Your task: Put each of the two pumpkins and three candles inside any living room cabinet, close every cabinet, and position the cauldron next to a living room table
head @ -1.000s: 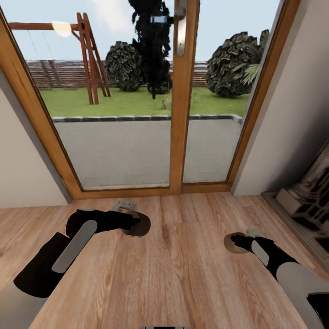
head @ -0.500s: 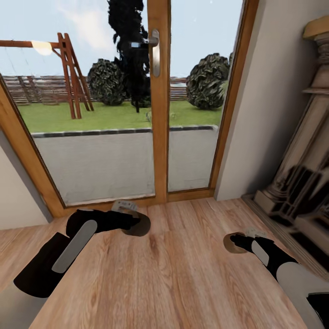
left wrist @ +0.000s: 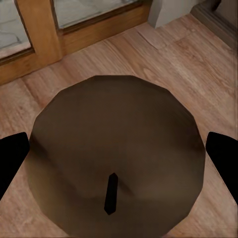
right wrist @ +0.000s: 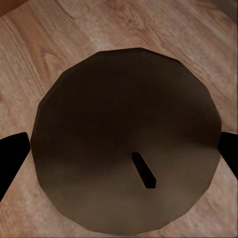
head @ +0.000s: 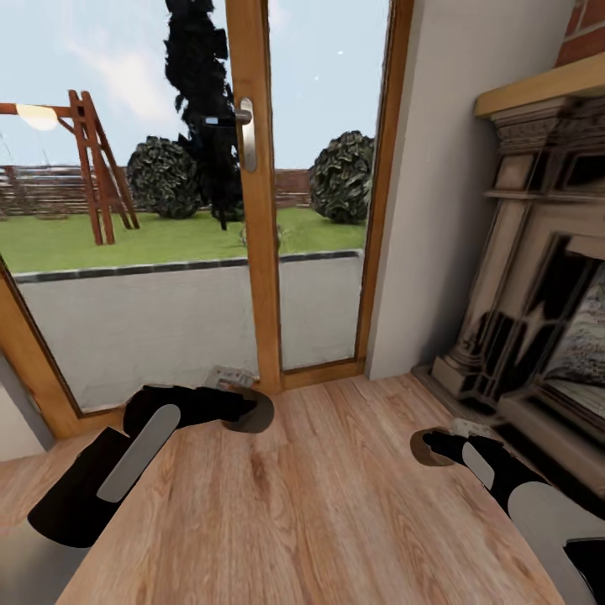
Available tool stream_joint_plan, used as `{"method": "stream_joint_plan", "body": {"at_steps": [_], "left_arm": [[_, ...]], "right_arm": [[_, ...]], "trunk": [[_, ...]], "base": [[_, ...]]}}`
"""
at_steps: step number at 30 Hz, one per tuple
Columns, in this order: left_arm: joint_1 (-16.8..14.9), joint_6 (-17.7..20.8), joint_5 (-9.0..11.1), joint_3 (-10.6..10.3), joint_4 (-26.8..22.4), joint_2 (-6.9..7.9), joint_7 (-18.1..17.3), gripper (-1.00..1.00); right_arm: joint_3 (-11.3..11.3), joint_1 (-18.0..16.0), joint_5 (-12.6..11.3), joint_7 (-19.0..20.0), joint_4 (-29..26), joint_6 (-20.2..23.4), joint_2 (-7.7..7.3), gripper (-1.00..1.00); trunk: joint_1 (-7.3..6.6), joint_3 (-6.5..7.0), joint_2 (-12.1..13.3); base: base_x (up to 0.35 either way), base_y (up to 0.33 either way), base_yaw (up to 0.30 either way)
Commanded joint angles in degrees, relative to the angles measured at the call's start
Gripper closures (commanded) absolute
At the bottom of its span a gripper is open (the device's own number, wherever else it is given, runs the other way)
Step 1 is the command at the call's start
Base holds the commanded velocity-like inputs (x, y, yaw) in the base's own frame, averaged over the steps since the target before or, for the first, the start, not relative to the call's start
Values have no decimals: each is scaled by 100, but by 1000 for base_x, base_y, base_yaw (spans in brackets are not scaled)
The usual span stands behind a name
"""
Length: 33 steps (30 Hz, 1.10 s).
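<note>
Candles, two in number, are sitting one in each gripper. From the head view I am seeing the left gripper (head: 239,409) and right gripper (head: 437,445) low over the plank floor (head: 319,504), between a wood-framed glass door (head: 252,210) and a carved stone fireplace (head: 538,302). Each wrist view is giving me what the head view cannot: a faceted grey-brown candle top with a dark wick, left candle (left wrist: 116,158) and right candle (right wrist: 126,148), black fingertips (left wrist: 11,156) flanking it, jaws clamped on its sides.
</note>
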Motion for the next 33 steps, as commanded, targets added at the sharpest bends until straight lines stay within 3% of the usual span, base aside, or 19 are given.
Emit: {"method": "stream_joint_plan", "body": {"at_steps": [1, 12, 25, 33], "left_arm": [[-5, 10, 53, -9, -8, -14, 76, 100], [-1, 10, 50, -7, -21, -95, 132, 100], [3, 10, 50, -7, -23, -97, 170, 100], [1, 10, 50, -7, -23, -97, 172, 100]], "right_arm": [[40, -3, -25, 3, -5, 22, -5, 100], [40, -3, -25, 6, -5, 22, -8, 100], [40, -3, -25, 6, -5, 22, -4, 100], [40, -3, -26, 57, -5, 8, -11, 100]], "trunk": [[-3, 23, 0], [-8, 133, 2], [-8, 204, 2], [-8, 213, 2]], "base": [[0, 0, -242], [-26, 0, -243], [-310, 0, -237], [-342, 0, -63]]}}
